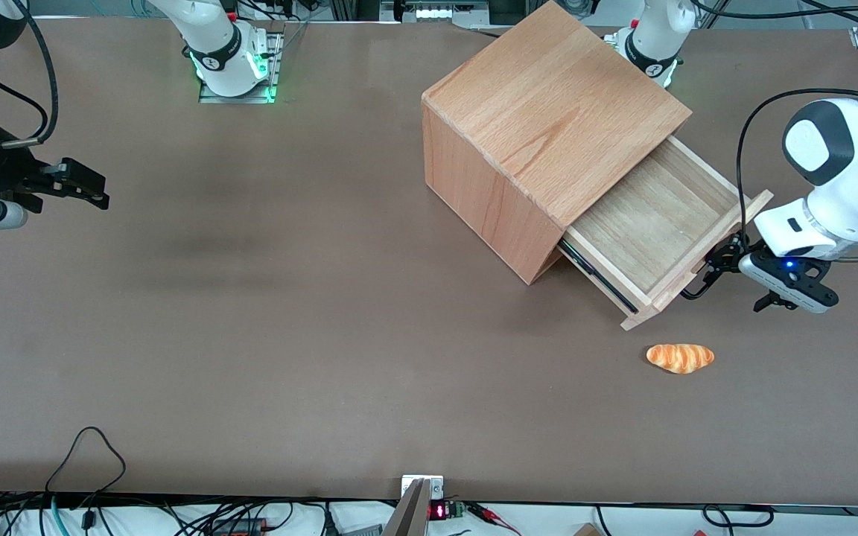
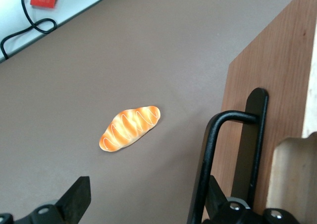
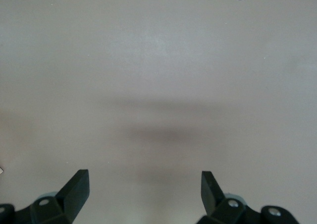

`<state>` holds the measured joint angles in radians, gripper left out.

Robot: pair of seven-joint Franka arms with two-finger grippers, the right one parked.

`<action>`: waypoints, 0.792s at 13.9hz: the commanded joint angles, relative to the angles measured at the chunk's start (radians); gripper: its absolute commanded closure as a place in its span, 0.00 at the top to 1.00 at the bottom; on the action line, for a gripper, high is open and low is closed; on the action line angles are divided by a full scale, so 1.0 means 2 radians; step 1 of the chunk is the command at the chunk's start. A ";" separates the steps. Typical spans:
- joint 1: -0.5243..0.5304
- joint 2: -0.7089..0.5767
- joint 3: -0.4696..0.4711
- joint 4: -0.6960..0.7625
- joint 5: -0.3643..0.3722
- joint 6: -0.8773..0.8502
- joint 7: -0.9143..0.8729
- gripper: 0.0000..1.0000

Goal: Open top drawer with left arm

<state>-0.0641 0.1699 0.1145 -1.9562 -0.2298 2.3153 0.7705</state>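
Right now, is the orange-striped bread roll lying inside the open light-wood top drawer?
No, the orange-striped bread roll lies on the brown table, nearer the camera than the drawer.

**A:** You can't really see the gripper (image 1: 723, 260) properly from the front. It sits right at the top drawer (image 1: 649, 223) front, and the handle (image 2: 210, 159) gets cut off at the wrist picture's edge.

**B:** Yep, same for you with the fingers (image 2: 74, 201), only the tips show. The cabinet (image 1: 541, 134) hides whatever's under that drawer too.

You've got a brown table (image 1: 250, 335) carrying the cabinet (image 1: 541, 141); bread roll (image 1: 680, 357) lies near the cabinet, closer to the front camera; gripper (image 1: 727, 257) sits at its drawer front.
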 commanded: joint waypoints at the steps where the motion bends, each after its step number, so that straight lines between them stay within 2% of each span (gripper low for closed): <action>1: -0.006 0.000 0.002 0.046 0.006 -0.048 -0.021 1.00; 4: -0.006 -0.009 0.002 0.047 0.024 -0.066 -0.021 1.00; 8: -0.006 -0.023 0.002 0.077 0.025 -0.144 -0.025 1.00; 11: -0.006 -0.050 0.008 0.098 0.049 -0.202 -0.070 1.00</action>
<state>-0.0698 0.1150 0.1155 -1.7893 -0.1748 1.9924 0.7032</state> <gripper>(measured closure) 0.000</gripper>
